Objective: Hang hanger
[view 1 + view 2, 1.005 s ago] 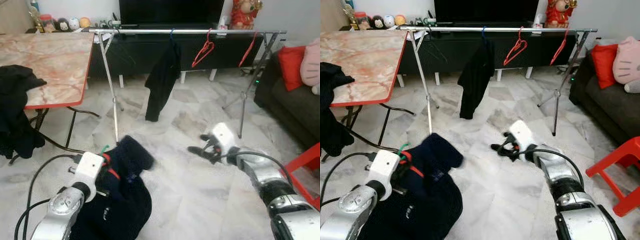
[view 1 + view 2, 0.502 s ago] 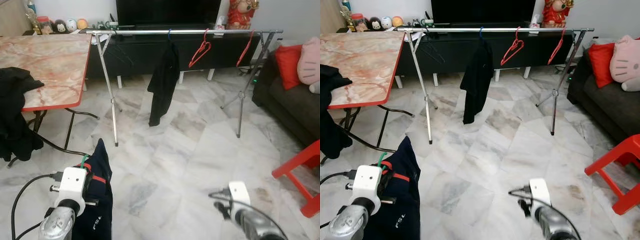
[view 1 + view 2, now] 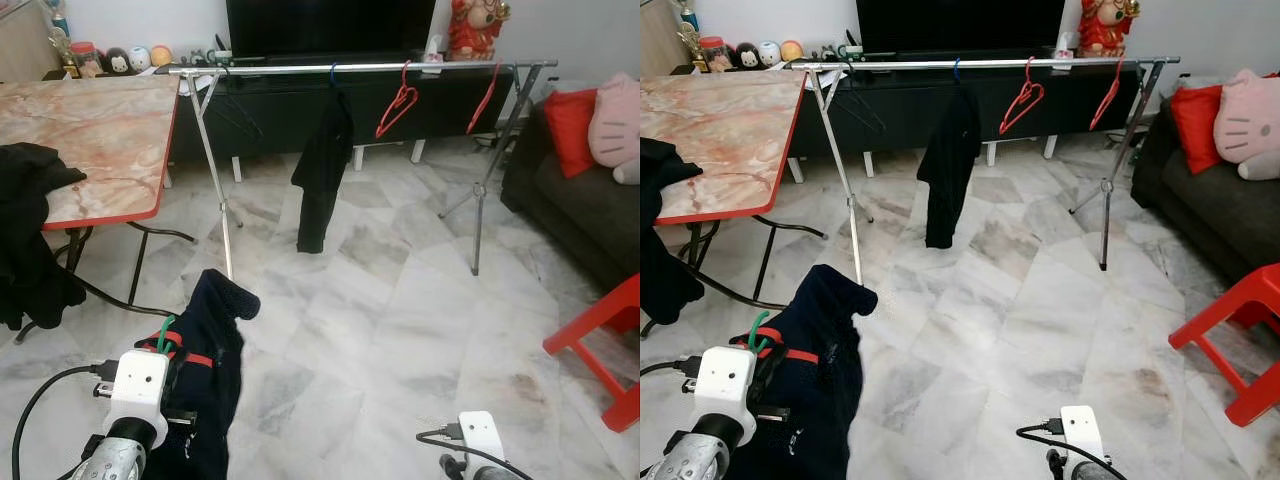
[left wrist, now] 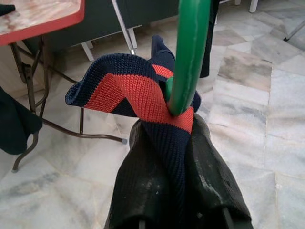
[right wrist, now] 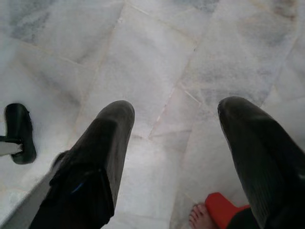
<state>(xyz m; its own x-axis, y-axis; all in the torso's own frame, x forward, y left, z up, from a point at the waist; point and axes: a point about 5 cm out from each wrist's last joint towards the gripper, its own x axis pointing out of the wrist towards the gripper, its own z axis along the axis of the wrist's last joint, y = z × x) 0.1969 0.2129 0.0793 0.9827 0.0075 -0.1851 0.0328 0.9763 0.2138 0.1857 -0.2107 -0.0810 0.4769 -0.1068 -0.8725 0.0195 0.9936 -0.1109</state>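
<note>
Head cameras first: the left tool [image 3: 170,362] sits low on the robot's left, clamped on a green hanger [image 3: 163,335] that carries a navy garment [image 3: 215,375] with a red stripe, the cloth hanging down toward the marble floor [image 3: 400,330]. Well ahead stands the silver clothes rail [image 3: 350,68], with a black garment [image 3: 322,170] on a blue hook near its middle and two red hangers [image 3: 398,105] further toward the robot's right. Under the rail's left end a thin black hanger [image 3: 232,112] dangles. The marble-topped worktop [image 3: 90,135] with its red edge is on the left, dark clothing [image 3: 30,240] draped over its near corner. A dark sofa [image 3: 580,210] with a red cushion [image 3: 572,128] and a red stool [image 3: 600,350] are on the right. The right arm's white wrist block [image 3: 481,438] sits low at the bottom edge.

Left wrist camera: both black fingers [image 4: 209,181] pressed shut around the striped knit collar [image 4: 143,100] and the green hanger's hook [image 4: 189,52], which rises straight out of the grip.

Right wrist camera: the right tool [image 5: 174,119] is spread wide, holding nothing, pointed down at the floor tiles [image 5: 157,57]. A person's bare toes [image 5: 199,215] beside something red [image 5: 223,206] near one finger.
</note>
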